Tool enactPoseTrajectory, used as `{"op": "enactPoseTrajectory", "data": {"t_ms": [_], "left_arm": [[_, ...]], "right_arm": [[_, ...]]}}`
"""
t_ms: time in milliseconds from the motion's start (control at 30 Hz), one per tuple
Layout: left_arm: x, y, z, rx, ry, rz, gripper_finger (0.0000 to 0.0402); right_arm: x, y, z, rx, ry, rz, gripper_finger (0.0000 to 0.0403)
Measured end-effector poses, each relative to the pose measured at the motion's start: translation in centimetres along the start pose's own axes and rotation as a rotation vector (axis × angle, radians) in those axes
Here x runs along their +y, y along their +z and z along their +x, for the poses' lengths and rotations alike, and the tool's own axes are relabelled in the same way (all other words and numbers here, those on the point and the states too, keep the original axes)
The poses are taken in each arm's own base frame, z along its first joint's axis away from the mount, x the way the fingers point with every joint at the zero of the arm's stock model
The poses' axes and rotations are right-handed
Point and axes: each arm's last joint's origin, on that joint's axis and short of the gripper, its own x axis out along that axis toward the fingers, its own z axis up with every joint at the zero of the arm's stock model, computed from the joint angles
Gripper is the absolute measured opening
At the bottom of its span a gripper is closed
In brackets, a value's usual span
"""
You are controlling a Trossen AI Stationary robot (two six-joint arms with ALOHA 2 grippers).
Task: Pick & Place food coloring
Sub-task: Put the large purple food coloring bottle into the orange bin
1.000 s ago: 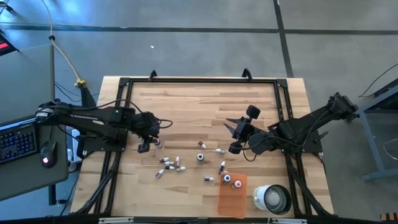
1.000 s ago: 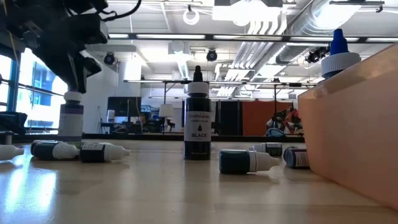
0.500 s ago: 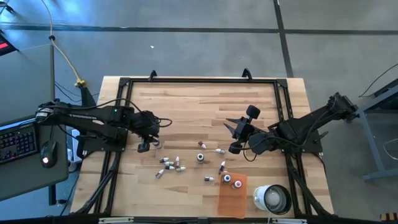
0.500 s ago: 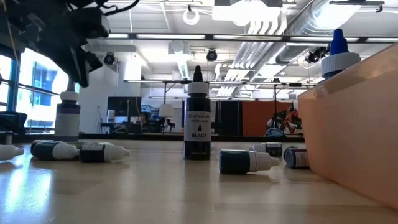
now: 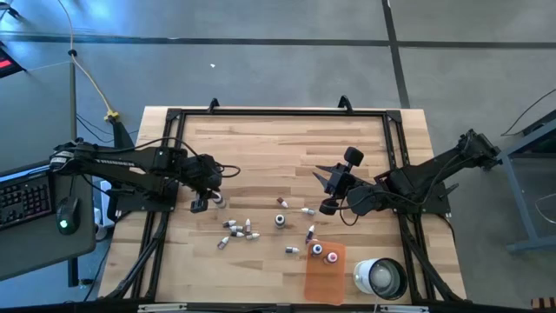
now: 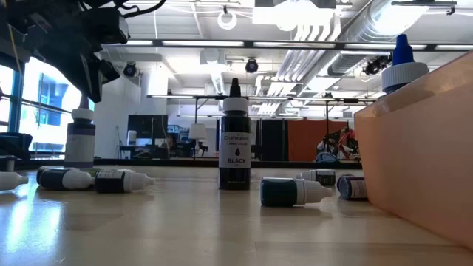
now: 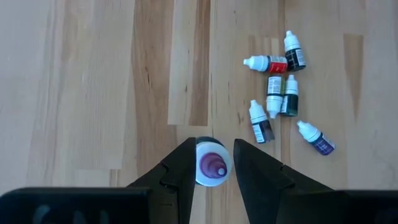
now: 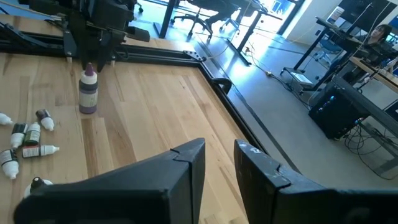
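Note:
My left gripper [image 7: 211, 165] hangs open, pointing down over a purple-capped food coloring bottle [image 7: 212, 164] that stands upright on its base on the wood [image 6: 80, 140]. Its fingers stand either side of the cap, and in the low view they end just above it, touching nothing. Several more bottles [image 7: 277, 93] lie on their sides nearby [image 5: 236, 229]. A black bottle [image 6: 235, 137] stands upright mid-table. Two bottles [image 5: 323, 253] stand in the orange tray [image 5: 323, 276]. My right gripper [image 8: 219, 155] waits open above the table's right half [image 5: 328, 207].
A white round cup [image 5: 380, 276] sits right of the tray at the near edge. A dark-bodied, white-capped bottle [image 6: 294, 192] lies in front of the tray wall [image 6: 421, 170]. A black frame [image 5: 278, 113] borders the table. Bare wood lies toward the far edge.
My left gripper has risen off the purple-capped bottle. A second ago its fingers covered the cap's tip in the low view; now the tip shows bare beneath them. The bottle came down a little and shifted slightly, and it now stands alone on the table.

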Motion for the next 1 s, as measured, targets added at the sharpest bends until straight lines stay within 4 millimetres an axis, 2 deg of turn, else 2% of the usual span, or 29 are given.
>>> {"op": "enactPoseTrajectory", "data": {"t_ms": [267, 633, 1000], "left_arm": [[-0.2, 0.0, 0.0, 0.005, -0.064, 0.006, 0.0107], [-0.1, 0.0, 0.0, 0.006, -0.023, -0.003, 0.0108], [0.1, 0.2, 1.3, 0.074, -0.016, -0.014, 0.0108]], "right_arm": [[0.0, 0.0, 0.0, 0.0, 0.0, 0.0, 0.0078], [0.0, 0.0, 0.0, 0.0, 0.0, 0.0, 0.0078], [0.0, 0.0, 0.0, 0.0, 0.0, 0.0, 0.0078]]}}
